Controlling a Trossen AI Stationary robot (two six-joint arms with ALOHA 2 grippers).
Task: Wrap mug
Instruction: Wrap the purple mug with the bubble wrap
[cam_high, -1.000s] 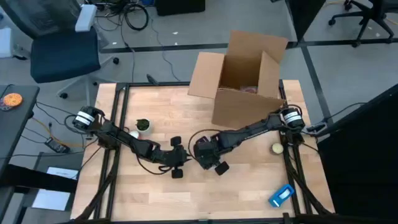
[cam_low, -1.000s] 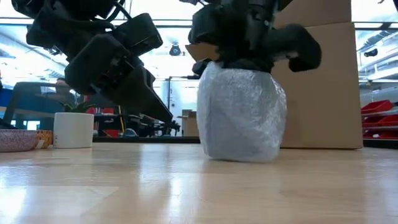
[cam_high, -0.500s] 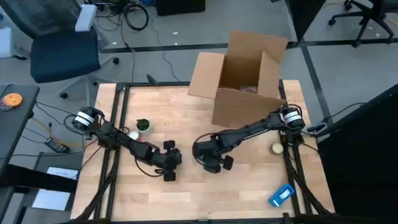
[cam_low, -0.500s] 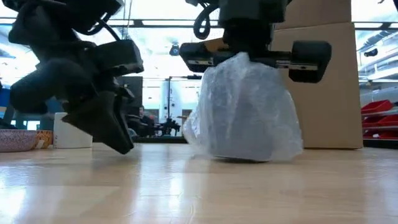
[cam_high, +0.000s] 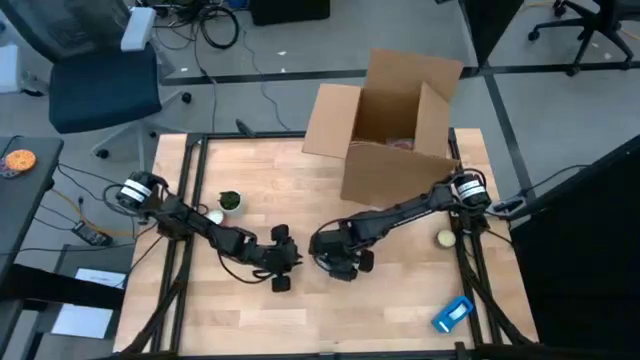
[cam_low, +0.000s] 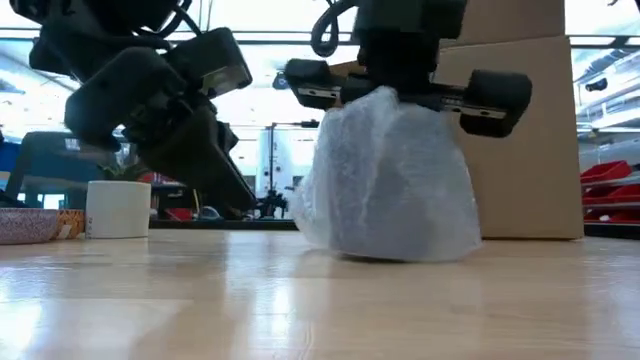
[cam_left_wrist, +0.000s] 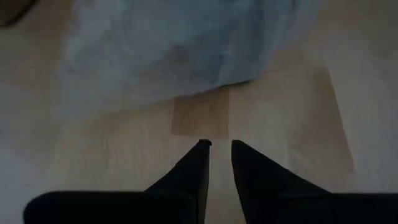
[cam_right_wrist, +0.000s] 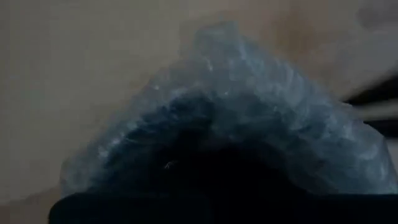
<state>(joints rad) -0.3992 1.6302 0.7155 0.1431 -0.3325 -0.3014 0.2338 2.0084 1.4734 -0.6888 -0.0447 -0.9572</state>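
Pressing down from above, my right gripper (cam_low: 400, 95) sits on the bubble-wrapped mug (cam_low: 385, 175) at the table's (cam_high: 400, 310) centre; I cannot tell how its fingers stand. My left gripper (cam_left_wrist: 220, 147) is just at the mug's 9 o'clock, low over the wood, fingers almost closed, holding nothing.

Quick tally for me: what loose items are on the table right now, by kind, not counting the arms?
Bubble-wrapped bundle: 1
Cardboard box: 1
White cup: 1
Small green item: 1
Pale round item: 1
Blue packet: 1
Total: 6
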